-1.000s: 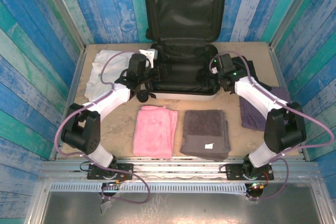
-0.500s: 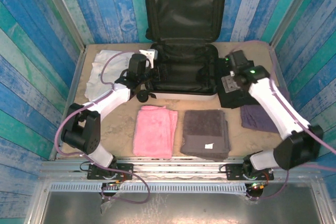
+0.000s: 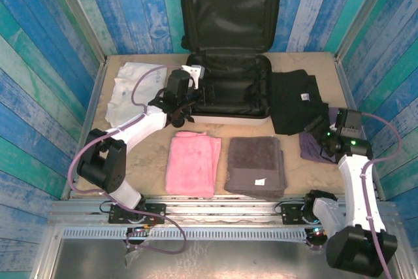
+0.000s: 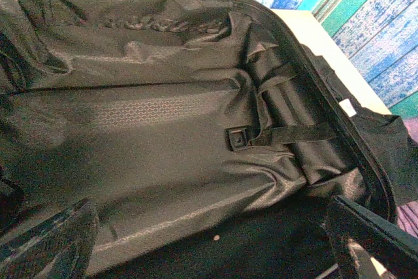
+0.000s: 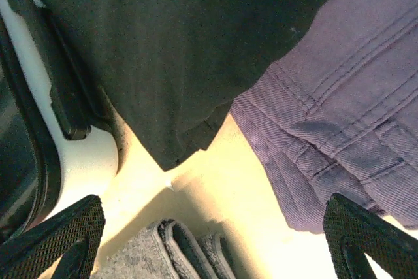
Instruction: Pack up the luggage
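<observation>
Luggage point(image 3: 228, 89) lies open. Its lower half is clear to reach from above, save a strap with buckle point(image 4: 238, 138) across the lining. The raised lid point(image 3: 228, 14) bars approach from behind. The left gripper point(image 3: 194, 93), jaws wide apart, occupies the luggage's left front rim. A black garment point(image 3: 295, 101) lies against its right side, and a white garment point(image 3: 134, 86) lies to its left. Bare table point(image 3: 219, 129) runs along its front wall, bounded by a pink towel point(image 3: 192, 161) and a grey towel point(image 3: 256, 164).

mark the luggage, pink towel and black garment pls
luggage point(image 3: 228, 14): top external view, black lining of the raised lid.
pink towel point(image 3: 192, 164): top external view, middle of the folded cloth.
black garment point(image 3: 294, 106): top external view, middle of the fabric.
</observation>
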